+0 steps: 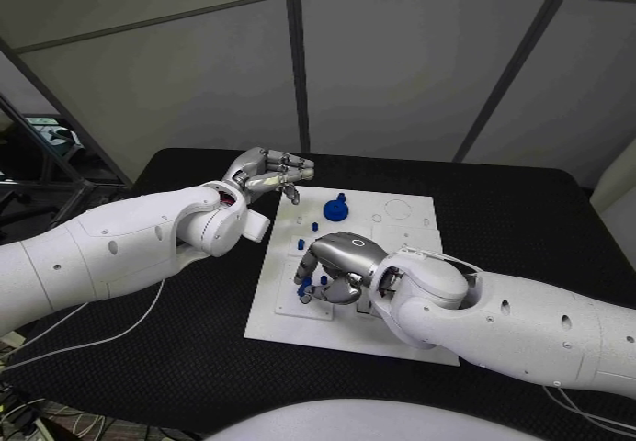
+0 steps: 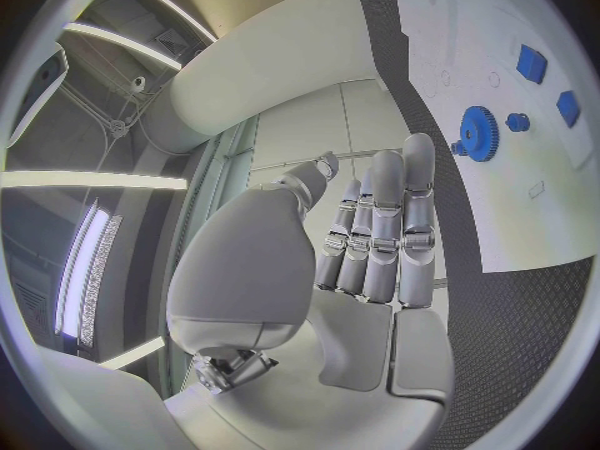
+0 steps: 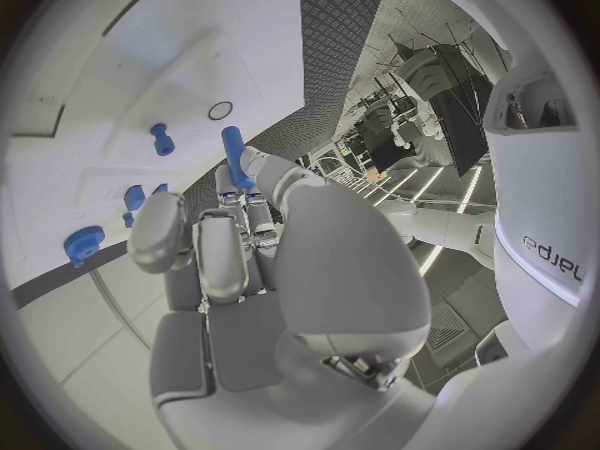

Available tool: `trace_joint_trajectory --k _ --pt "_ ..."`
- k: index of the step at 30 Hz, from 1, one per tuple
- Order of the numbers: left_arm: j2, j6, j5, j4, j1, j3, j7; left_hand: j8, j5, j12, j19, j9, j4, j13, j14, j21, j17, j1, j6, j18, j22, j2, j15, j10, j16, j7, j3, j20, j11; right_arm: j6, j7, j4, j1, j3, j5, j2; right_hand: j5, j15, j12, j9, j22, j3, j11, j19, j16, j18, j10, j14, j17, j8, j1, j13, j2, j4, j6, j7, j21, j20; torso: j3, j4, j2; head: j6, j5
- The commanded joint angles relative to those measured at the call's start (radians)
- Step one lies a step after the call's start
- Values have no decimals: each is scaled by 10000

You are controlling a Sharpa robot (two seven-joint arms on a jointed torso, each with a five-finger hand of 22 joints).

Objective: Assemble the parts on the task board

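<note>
hovering well above the near left part of the task board (image 1: 398,331), the right hand (image 1: 339,266) is curling its fingers around a slim blue peg (image 3: 234,155), pinching it upright at the fingertips, probably so that it can be lowered straight into a seat on the board. small blue parts (image 1: 308,287) are lying under and beside that hand. the left hand (image 1: 266,175) is waiting above the board's far left edge, fingers straight, close together and holding nothing, seemingly keeping out of the way. the blue gear (image 1: 336,210) is resting on the board near the left hand, between the two hands.
</note>
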Motion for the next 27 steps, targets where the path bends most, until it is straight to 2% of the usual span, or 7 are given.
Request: trace_joint_trajectory --k 1,13,17,27 --pt "28 128 30 -4 16 9 53 -64 9 52 11 -7 0 1 -51 -37 -8 29 -69 -179 -15 93 -15 -64 62 8 -76 64 19 205 191 -121 -21 -23 -19 84 63 -55 42 -18 -5 48 -273 9 26 -66 370 237 3 -59 94 55 15 -9 -17 50 29 -26 14 -4 -2 -14 23" --pt "61 157 30 -26 16 9 34 -64 9 52 11 -7 0 1 -51 -37 -8 29 -69 -179 -15 93 -15 -64 62 8 -76 64 19 465 160 -444 -81 -67 -237 288 70 -53 37 -20 -14 53 -270 1 20 -64 367 234 -11 -63 89 56 14 -14 -21 54 24 -25 6 -16 -4 -15 32" --pt "71 170 30 -24 16 9 28 -66 7 67 14 -8 12 1 -55 -45 -20 22 -80 -181 -21 103 -11 -79 70 15 -92 68 25 562 138 -522 -85 -78 -299 324 70 -53 37 -20 -14 53 -270 1 20 -64 367 234 -11 -63 89 56 14 -14 -21 54 24 -25 1 -1 -4 -28 14" --pt "34 169 30 -20 16 9 16 -66 7 67 14 -8 12 1 -55 -45 -20 22 -80 -181 -21 103 -11 -79 70 15 -92 68 25 713 6 -512 -87 -89 -504 281 79 -50 34 -21 -10 61 -267 -1 18 -65 368 233 -16 -65 83 59 21 -17 -20 56 27 -23 6 -11 -7 -51 44"
